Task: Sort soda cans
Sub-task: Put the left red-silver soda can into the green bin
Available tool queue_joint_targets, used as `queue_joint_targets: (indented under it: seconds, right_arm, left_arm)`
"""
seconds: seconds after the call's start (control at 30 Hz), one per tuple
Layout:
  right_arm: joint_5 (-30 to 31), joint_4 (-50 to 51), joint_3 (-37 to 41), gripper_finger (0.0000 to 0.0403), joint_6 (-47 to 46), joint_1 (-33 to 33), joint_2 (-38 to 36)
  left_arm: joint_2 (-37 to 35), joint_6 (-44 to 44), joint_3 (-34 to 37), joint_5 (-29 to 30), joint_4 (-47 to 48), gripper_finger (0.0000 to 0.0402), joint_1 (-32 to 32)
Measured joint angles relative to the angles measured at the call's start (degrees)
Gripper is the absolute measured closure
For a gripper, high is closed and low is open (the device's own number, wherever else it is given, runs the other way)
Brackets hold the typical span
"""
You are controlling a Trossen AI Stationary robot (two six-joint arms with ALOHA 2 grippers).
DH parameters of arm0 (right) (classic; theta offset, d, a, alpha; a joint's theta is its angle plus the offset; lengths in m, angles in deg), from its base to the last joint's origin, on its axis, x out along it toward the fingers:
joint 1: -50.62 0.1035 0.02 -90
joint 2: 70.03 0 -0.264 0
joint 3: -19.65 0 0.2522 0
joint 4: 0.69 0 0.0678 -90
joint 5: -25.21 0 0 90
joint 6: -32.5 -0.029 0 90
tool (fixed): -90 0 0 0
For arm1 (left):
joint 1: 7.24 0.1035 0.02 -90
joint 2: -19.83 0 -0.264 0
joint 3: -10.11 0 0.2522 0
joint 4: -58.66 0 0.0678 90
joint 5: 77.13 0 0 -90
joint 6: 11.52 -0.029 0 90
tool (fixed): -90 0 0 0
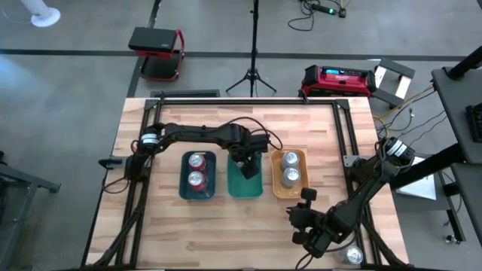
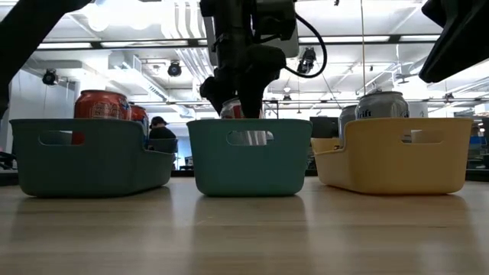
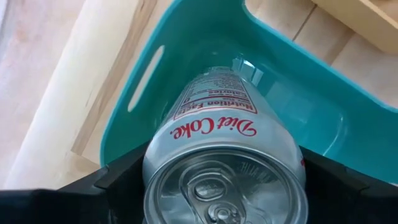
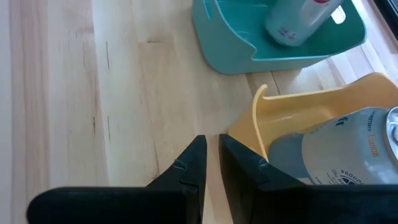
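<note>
Counting across the bench (image 1: 166,226), I see three trays: the left teal tray (image 1: 183,188) holds two red cans (image 1: 197,170), the orange tray (image 1: 301,188) two silver cans (image 1: 290,168). My left gripper (image 1: 242,162) hangs over the middle teal tray (image 1: 256,188), fingers clamped on one Diet Coke can (image 3: 224,162). One more can (image 1: 352,256) stands near the bench's edge beside my right gripper (image 1: 298,205), whose fingers sit almost closed, empty.

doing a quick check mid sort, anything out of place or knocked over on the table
One can sits alone at the table's near right corner beside the right gripper, outside any tray. The rest look tidy: two red cans in the left tray, two silver in the orange tray, and the left gripper holding a Diet Coke can over the middle tray.
</note>
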Motion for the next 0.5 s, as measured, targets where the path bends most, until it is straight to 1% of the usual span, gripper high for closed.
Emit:
queue_joint_targets:
  seconds: [0.2, 0.33, 0.5]
  right_arm:
    - [-0.09, 0.02, 0.00, 0.0358, 0.22, -0.05, 0.00]
    - [-0.11, 0.02, 0.00, 0.0336, 0.26, -0.17, 0.00]
    - [-0.48, 0.02, 0.00, 0.0300, 0.44, -0.17, 0.00]
  left_arm:
    - [0.00, 0.25, 0.13, -2.56, 0.32, 0.0097, -0.02]
    - [0.00, 0.49, 0.13, -2.52, -0.04, 0.0097, -0.02]
    - [0.00, 0.96, 0.13, -2.44, -0.01, 0.0097, 0.02]
